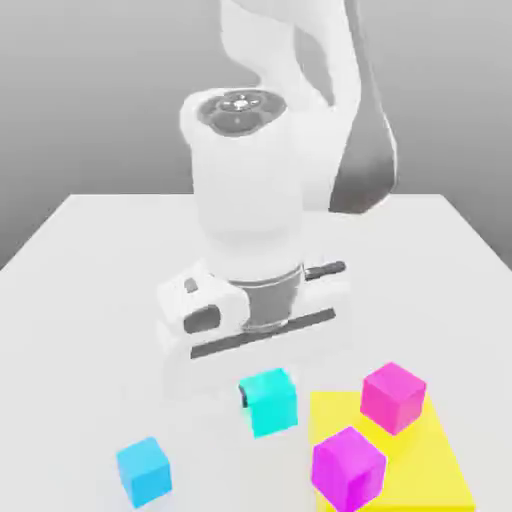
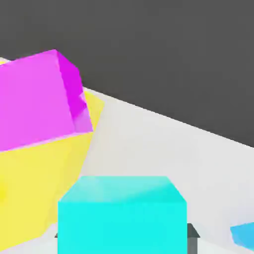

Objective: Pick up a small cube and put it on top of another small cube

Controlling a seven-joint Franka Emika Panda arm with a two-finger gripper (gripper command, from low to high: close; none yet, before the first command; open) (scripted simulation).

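Turquoise cube [image 2: 122,225] sits gripped between the fingers [image 2: 192,245], which are closed against its opposite sides.

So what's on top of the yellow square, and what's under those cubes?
Two cubes, one magenta and one purple, show over the yellow square. The yellow square lies directly beneath them.

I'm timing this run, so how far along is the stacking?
Picked: the jaws are closed on the turquoise cube. In hand: that cube, held between them. Left: setting it on another cube; nothing is stacked, and the sky-blue cube has nothing on top.
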